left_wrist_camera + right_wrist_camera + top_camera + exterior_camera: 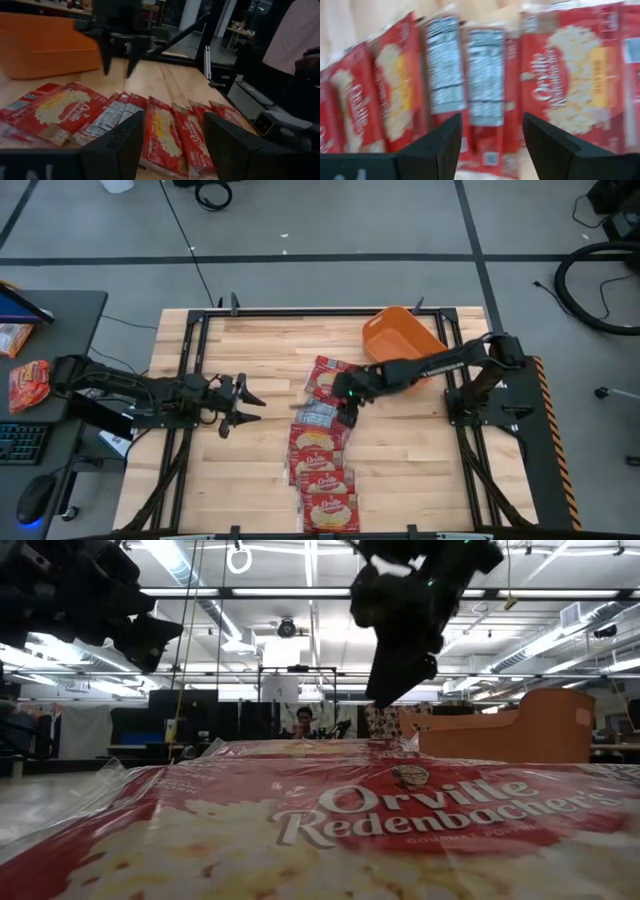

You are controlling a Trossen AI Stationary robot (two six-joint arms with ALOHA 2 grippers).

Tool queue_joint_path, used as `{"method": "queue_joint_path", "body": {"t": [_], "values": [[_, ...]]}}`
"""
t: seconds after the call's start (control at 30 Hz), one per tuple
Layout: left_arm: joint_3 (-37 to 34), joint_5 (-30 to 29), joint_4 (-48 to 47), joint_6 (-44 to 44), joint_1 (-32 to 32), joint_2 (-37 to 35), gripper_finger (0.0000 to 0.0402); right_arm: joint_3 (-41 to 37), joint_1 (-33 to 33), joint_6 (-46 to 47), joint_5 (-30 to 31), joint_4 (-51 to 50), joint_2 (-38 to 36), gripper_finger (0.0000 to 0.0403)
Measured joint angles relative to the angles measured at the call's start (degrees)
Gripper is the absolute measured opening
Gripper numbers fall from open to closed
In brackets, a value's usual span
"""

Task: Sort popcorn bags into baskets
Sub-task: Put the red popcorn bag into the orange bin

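Note:
Several flat red popcorn bags [325,450] lie in an overlapping row down the middle of the table, and two show white-and-blue backs [485,75]. The orange basket [400,335] sits near the far edge, right of centre. My right gripper [348,412] hangs open just above the far part of the row, over the white-backed bags, and touches nothing; the left wrist view shows it [117,67] clear of the packets [165,135]. My left gripper [252,408] waits open, left of the row, pointing at it.
Bare wood lies left and right of the row. A black frame rail [190,380] runs around the table. An orange-red snack pouch [28,380], a keyboard and a mouse lie on a side desk to the left. A person [295,40] stands beyond the table.

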Motion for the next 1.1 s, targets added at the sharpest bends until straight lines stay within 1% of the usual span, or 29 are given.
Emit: {"method": "queue_joint_path", "body": {"t": [0.17,0.27,0.33,0.47,0.57,0.73,0.83,0.93,1.0,1.1], "values": [[0.0,-0.1,0.4,1.5,0.0,-0.1,0.0205,3.4,-7.8,-4.5,-4.6,-3.4,2.3,0.0213],[0.0,-0.2,0.5,1.6,0.0,-0.1,0.0205,6.9,-11.1,-6.7,-6.8,-7.5,5.0,0.0213],[0.0,-0.4,0.5,2.0,0.0,-0.1,0.0205,9.9,-12.6,-8.5,-7.9,-9.6,7.9,0.0213],[0.0,-1.3,1.0,4.3,0.2,-0.1,0.0205,17.0,-14.9,-12.7,-8.1,-16.3,13.8,0.0213],[0.0,-1.5,1.3,4.6,1.2,-0.1,0.0205,22.1,-16.7,-14.2,-8.3,-21.8,17.5,0.0213],[0.0,-1.4,1.4,4.6,3.0,-0.1,0.0205,28.0,-18.8,-16.8,-11.8,-28.6,22.9,0.0213],[0.0,-1.5,1.6,4.2,3.6,-0.1,0.0205,29.7,-19.1,-18.4,-13.0,-30.7,25.4,0.0213],[0.0,-1.4,-0.1,3.1,3.5,-0.1,0.0205,29.9,-19.6,-19.6,-15.3,-30.7,26.8,0.0213],[0.0,-1.4,-1.2,2.6,3.4,-0.1,0.0205,29.9,-20.0,-20.1,-17.0,-30.5,27.0,0.0213],[0.0,-1.4,-2.2,1.2,3.5,-0.1,0.0205,29.8,-20.2,-20.2,-17.2,-30.4,26.9,0.0213]]}}
